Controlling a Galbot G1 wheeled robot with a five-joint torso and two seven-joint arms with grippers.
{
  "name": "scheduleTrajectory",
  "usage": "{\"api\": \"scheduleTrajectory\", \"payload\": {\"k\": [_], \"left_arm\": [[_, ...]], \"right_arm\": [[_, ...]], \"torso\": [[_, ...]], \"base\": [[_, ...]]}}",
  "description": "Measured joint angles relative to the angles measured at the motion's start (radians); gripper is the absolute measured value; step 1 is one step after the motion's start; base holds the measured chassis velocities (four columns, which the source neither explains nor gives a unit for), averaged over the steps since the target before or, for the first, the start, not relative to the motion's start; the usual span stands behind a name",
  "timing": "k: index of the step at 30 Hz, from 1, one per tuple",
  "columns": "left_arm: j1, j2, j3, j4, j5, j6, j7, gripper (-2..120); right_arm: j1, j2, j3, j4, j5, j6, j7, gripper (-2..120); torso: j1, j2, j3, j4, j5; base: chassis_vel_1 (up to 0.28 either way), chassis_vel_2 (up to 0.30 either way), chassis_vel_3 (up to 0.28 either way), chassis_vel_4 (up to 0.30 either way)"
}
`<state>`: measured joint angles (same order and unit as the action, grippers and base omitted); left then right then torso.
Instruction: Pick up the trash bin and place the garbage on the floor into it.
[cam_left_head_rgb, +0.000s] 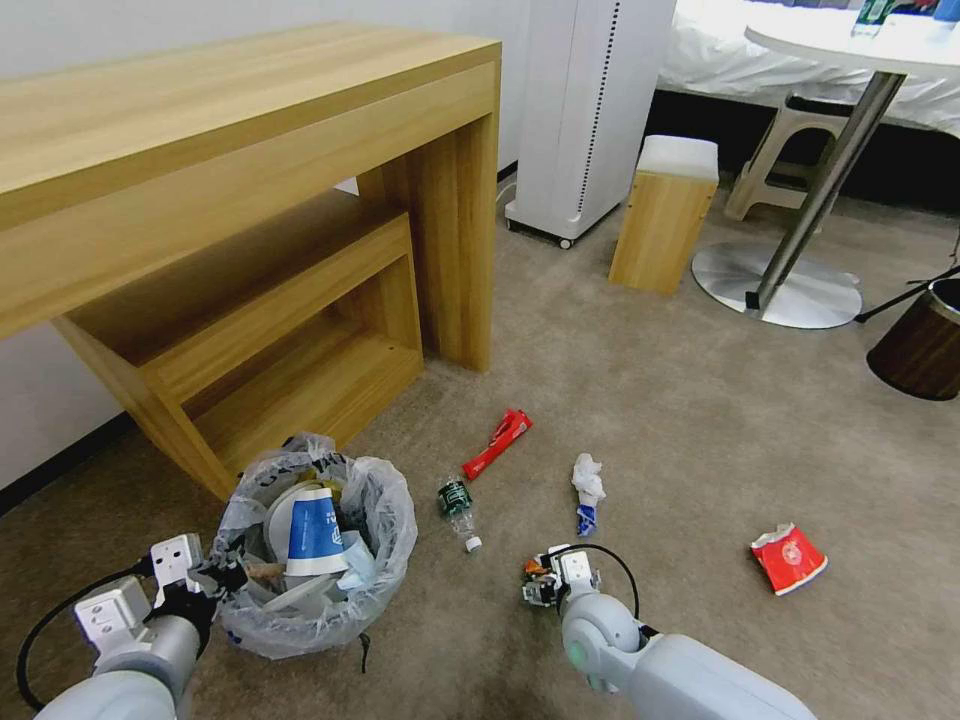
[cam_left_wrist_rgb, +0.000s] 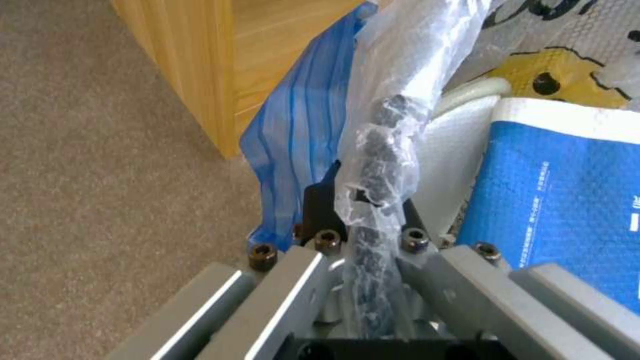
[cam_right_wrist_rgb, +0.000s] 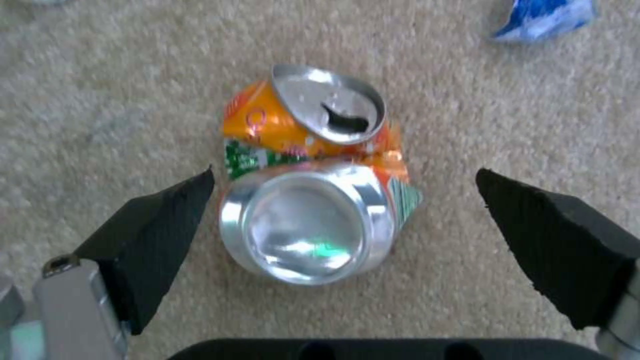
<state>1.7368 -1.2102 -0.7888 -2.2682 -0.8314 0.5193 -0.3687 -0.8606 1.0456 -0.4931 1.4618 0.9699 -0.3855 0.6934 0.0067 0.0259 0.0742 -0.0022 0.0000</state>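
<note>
Right gripper (cam_right_wrist_rgb: 343, 220) spread wide over our crushed can (cam_right_wrist_rgb: 313, 200) (light, slippery); left gripper (cam_left_wrist_rgb: 367, 240) clamped on the trash bin (cam_left_head_rgb: 315, 545) rim.

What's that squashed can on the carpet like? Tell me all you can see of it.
The can is a thin metal drink can, orange with green and white print, crushed and folded nearly in half. Its silver top with the open tab hole and its dented round base both face up. It lies on the beige floor, between the open fingers of the right gripper, which do not touch it.
</note>
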Motion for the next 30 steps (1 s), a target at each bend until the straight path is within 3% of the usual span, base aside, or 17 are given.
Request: {"api": "scheduleTrajectory", "payload": {"k": [5, 13, 19, 30], "left_arm": [[-0.005, 0.0, 0.002, 0.002, 0.0, -0.002, 0.0, 0], [-0.006, -0.001, 0.004, 0.003, 0.0, -0.009, 0.004, 0], [-0.008, 0.0, 0.004, 0.006, 0.0, -0.013, 0.006, 0], [-0.013, -0.001, 0.009, 0.016, 0.006, -0.02, 0.01, 0]], "right_arm": [[-0.009, -0.002, 0.001, -0.002, -0.011, 0.004, -0.001, 100], [-0.022, 0.005, 0.001, -0.024, -0.038, 0.025, -0.01, 80], [-0.025, 0.006, -0.002, -0.027, -0.05, 0.03, -0.013, 75], [-0.024, -0.001, 0.001, -0.016, -0.06, 0.036, -0.012, 53]], "torso": [[0.0, 0.0, 0.0, 0.0, 0.0], [0.0, 0.0, 0.0, 0.0, 0.0], [0.0, 0.0, 0.0, 0.0, 0.0], [0.0, 0.0, 0.0, 0.0, -0.0001]], "base": [[0.0, 0.0, 0.0, 0.0], [0.0, 0.0, 0.0, 0.0], [0.0, 0.0, 0.0, 0.0], [0.0, 0.0, 0.0, 0.0]]}}
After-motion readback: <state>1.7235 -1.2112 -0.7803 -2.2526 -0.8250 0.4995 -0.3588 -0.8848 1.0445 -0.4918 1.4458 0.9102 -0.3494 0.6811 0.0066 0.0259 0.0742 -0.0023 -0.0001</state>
